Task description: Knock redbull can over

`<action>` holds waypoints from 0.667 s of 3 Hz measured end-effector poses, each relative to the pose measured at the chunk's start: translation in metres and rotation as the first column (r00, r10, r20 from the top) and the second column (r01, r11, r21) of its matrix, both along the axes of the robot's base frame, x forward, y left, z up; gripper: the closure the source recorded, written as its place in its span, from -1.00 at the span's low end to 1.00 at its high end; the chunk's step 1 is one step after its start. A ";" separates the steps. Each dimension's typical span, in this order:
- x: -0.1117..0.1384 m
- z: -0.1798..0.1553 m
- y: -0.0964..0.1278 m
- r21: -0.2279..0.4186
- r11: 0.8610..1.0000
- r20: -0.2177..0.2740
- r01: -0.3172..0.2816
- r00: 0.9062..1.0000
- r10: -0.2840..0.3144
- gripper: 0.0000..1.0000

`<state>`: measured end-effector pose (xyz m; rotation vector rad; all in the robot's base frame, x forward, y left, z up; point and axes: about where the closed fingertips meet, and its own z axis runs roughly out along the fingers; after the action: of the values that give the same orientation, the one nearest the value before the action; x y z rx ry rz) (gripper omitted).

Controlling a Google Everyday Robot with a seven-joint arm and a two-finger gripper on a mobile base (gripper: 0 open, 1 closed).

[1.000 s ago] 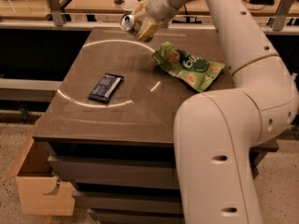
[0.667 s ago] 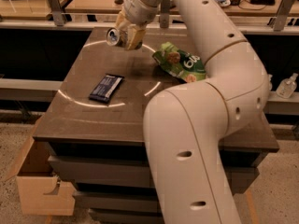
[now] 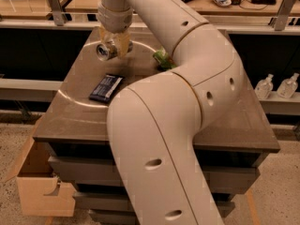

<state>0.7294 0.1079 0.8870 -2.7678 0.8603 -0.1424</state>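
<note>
The redbull can [image 3: 104, 50] is a slim silver can, tilted on its side with its shiny top facing front-left, over the back left part of the dark table [image 3: 70, 121]. My gripper [image 3: 116, 42] comes down from the arm above and is opening around the can's body. The can's other end sticks out to the right of the fingers [image 3: 123, 40]. I cannot tell whether the can touches the table.
A flat dark blue wrapped bar [image 3: 106, 87] lies in front of the can. A green chip bag [image 3: 162, 58] shows just beside my arm [image 3: 187, 78], which covers the table's middle and right. A cardboard box [image 3: 42, 191] stands on the floor at the left. Two bottles [image 3: 276, 86] stand on a shelf at the right.
My gripper has moved left and toward the front with the tilted can in it. The arm has swung across the table and now hides most of the chip bag.
</note>
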 end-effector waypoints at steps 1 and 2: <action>-0.005 -0.017 -0.005 -0.144 0.989 0.040 -0.027 0.999 0.033 0.26; -0.016 -0.030 -0.012 -0.215 0.976 0.040 -0.040 0.998 0.050 -0.20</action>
<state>0.7129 0.0955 0.8571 -2.9674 0.8135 -0.3060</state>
